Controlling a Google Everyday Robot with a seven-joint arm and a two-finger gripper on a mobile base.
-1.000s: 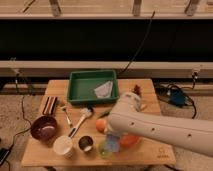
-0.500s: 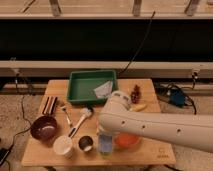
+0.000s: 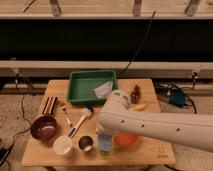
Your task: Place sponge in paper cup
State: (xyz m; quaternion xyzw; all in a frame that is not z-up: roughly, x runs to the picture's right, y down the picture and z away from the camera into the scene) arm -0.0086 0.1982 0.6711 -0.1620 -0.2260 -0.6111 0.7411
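The light blue sponge (image 3: 104, 140) is at the table's front edge, directly above a small green cup (image 3: 105, 151); I cannot tell whether it rests on that cup or is held in my gripper. The white paper cup (image 3: 63, 146) stands upright to its left, beyond a small dark metallic cup (image 3: 86, 144). My gripper (image 3: 104, 131) is at the left end of my white arm (image 3: 150, 125), at the sponge and mostly hidden by the arm.
An orange bowl (image 3: 126, 140) is right of the sponge. A purple bowl (image 3: 43, 127), a brush (image 3: 80, 120), a fork (image 3: 66, 116) and a brown box (image 3: 49, 105) lie to the left. A green tray (image 3: 80, 92) holds a pale cloth (image 3: 103, 90). A banana (image 3: 138, 106) lies to the right.
My arm has swung slightly left. The sponge stays near the green cup. The cups have not moved.
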